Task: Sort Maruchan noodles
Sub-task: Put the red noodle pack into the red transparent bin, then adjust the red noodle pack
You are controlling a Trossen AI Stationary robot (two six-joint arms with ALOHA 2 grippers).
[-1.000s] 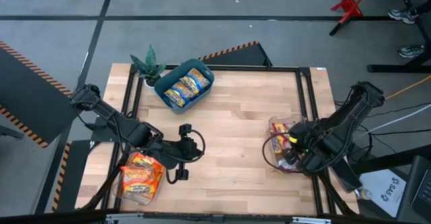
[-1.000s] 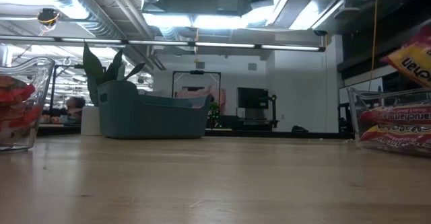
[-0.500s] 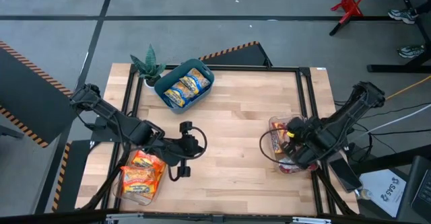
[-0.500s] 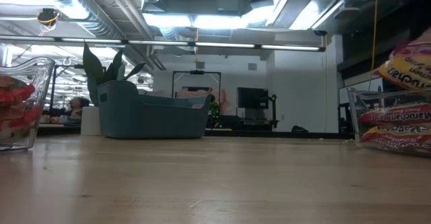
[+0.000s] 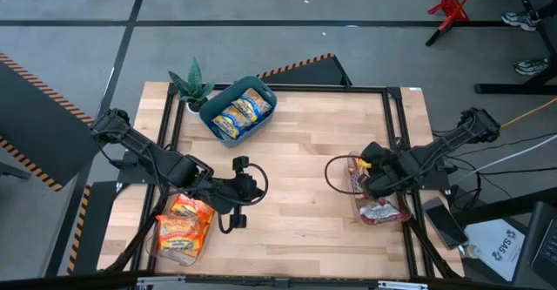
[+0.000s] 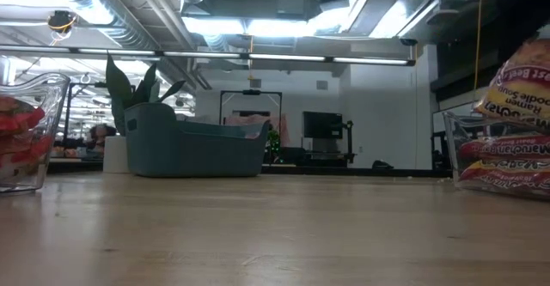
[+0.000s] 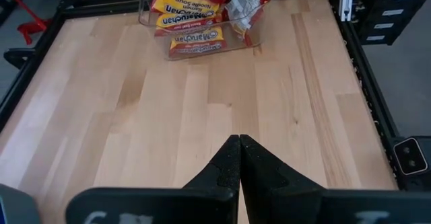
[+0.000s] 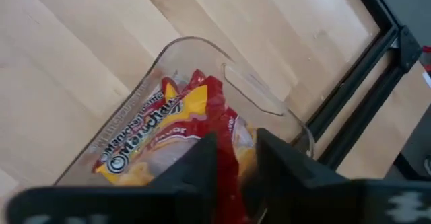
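Partly hidden packets under right pincer

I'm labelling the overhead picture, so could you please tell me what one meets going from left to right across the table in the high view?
Clear tray of orange noodle packets → left gripper → right gripper → clear tray of red noodle packets. The potted plant and the teal bin overlap these in the order, so I leave them out.

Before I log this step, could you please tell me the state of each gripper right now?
Left gripper: shut, holding nothing, over bare table.
Right gripper: fingers slightly apart over a red-and-yellow noodle packet in the clear tray; grip cannot be told.
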